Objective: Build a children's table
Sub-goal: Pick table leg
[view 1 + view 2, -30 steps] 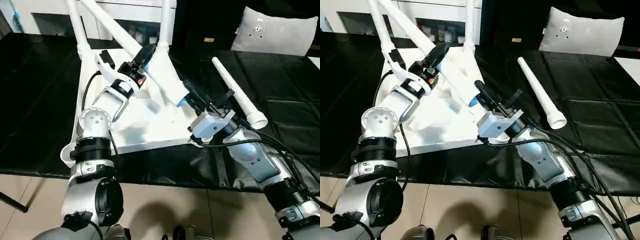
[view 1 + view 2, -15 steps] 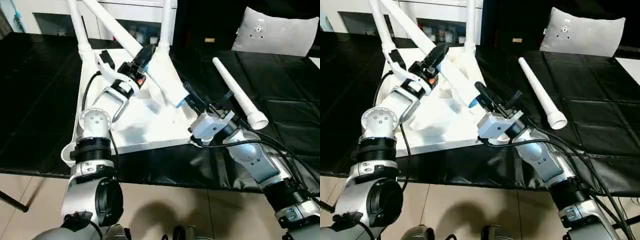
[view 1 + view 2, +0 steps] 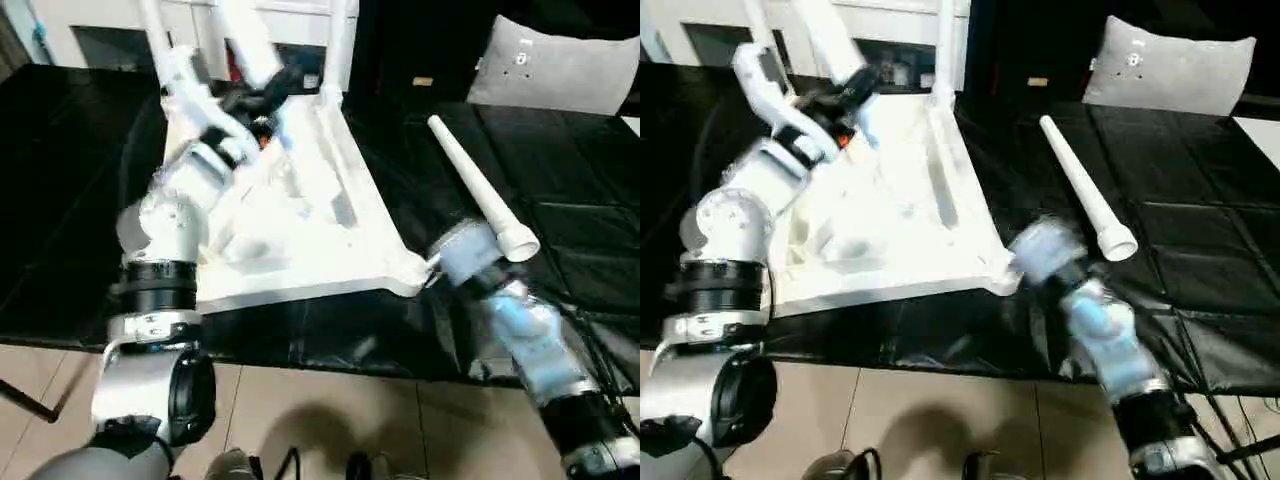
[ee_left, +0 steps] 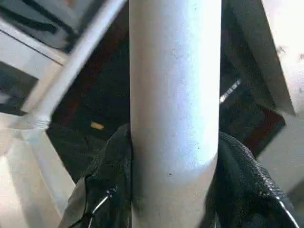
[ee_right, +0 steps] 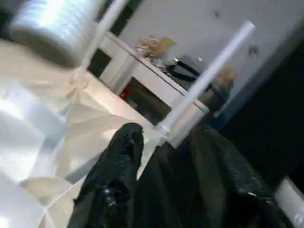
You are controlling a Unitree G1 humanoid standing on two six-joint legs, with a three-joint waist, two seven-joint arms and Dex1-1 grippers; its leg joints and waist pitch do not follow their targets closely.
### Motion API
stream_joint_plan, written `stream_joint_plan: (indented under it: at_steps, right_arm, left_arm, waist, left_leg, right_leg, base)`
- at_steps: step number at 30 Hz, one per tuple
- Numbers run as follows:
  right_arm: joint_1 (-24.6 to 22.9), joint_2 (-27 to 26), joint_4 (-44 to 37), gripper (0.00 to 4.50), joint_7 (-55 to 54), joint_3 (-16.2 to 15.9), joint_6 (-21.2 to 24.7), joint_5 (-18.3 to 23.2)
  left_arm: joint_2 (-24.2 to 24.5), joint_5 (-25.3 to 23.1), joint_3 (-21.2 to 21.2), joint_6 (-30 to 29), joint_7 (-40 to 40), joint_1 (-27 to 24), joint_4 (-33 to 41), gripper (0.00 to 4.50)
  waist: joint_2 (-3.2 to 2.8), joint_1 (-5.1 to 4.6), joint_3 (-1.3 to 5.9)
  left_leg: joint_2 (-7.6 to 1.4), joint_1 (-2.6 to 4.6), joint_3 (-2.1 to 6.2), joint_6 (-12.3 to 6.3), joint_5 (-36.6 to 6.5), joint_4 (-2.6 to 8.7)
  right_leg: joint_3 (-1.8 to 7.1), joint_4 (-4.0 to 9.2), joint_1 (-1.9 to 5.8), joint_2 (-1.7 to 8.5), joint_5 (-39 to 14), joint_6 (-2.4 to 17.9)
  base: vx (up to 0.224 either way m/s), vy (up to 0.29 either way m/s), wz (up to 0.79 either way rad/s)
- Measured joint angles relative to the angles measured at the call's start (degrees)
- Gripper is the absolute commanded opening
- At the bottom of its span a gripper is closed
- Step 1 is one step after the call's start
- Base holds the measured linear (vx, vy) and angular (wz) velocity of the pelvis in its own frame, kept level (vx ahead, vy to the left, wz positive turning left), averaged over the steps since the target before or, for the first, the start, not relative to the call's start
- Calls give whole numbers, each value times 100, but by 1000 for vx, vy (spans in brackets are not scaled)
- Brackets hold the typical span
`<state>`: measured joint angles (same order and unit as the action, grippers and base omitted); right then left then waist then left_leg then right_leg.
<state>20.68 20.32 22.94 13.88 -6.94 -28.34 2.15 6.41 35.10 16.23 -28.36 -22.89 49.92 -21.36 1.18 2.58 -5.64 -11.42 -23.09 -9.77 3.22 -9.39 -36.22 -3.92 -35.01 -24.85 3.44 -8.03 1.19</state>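
The left gripper (image 4: 173,190) is clamped around a white table leg (image 4: 175,85), one black finger (image 4: 111,180) on each side. The upturned tabletop (image 3: 300,215) lies just below it on the black cover (image 3: 70,180). The right gripper (image 5: 156,190) stands empty, fingers apart, beside the tabletop's near corner; a loose leg (image 3: 480,190) lies just beyond it.

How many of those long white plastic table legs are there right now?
4. Two long white tapered legs rise from the upturned white tabletop: far-left and far-right. The third is held in the air by the left gripper. The fourth lies loose on the black cover.
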Motion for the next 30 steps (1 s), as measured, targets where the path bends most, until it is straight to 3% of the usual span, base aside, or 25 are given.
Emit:
stream_joint_plan:
  at_steps: [1,3,6,10,13,15,18,25,30]
  right_arm:
    - [85,-30,-56,223,57,135,227,296]
    - [346,-167,-274,234,92,554,1130,1027]
    - [495,-95,-654,265,286,809,2061,1726]
    - [488,233,-1145,300,1243,597,3161,2707]
    - [539,295,-1678,328,1652,406,3871,3118]
    - [696,152,-2016,342,1651,310,4421,3203]
    - [919,-155,-2231,364,1466,13,4840,3180]
    - [1257,-412,-1910,364,840,-320,5169,2493]
    - [1334,-462,-1902,364,709,-318,5411,2404]
  left_arm:
    - [3,-14,-90,-2,-29,-1,54,192]
    - [31,-71,-264,-13,-128,-11,206,192]
    - [51,-125,-379,-19,-206,-12,345,191]
    - [152,-330,-540,-9,-217,-21,482,191]
    - [207,-673,-874,46,-183,-97,635,191]
    - [132,-962,-1153,179,-53,-239,776,191]
    - [-105,-1318,-1553,335,189,-462,914,191]
    - [-405,-1692,-1910,402,584,-576,1285,191]
    - [-462,-1807,-2080,445,589,-633,1424,191]
  waist:
    - [0,-5,0]
    - [-1,-28,0]
    - [0,-25,1]
    - [-1,-3,1]
    - [-1,37,1]
    - [-1,62,1]
    - [0,95,1]
    - [0,179,1]
    - [2,195,3]
  left_leg:
    - [0,4,2,0,0,0]
    - [-1,5,9,-1,2,-2]
    - [-1,12,6,-1,2,-1]
    - [-3,5,6,0,1,5]
    - [-7,6,9,1,1,15]
    - [-8,8,8,2,2,19]
    - [-10,8,8,8,6,18]
    - [-10,3,8,13,9,11]
    - [-11,5,7,13,9,15]
  right_leg:
    - [1,0,1,0,0,0]
    - [4,-3,0,0,2,1]
    - [3,-6,8,-1,3,1]
    - [-1,-5,2,-2,4,0]
    - [-2,-3,-1,-2,4,0]
    - [-2,-3,-2,-2,4,0]
    - [-3,-3,-2,-3,4,0]
    - [1,2,-2,3,3,-1]
    - [0,0,-4,2,4,-3]
  base:
    - [0,0,0]
    - [0,0,0]
    - [0,0,0]
    - [0,0,0]
    - [0,0,0]
    - [0,0,0]
    - [0,0,0]
    - [0,0,0]
    - [0,0,0]
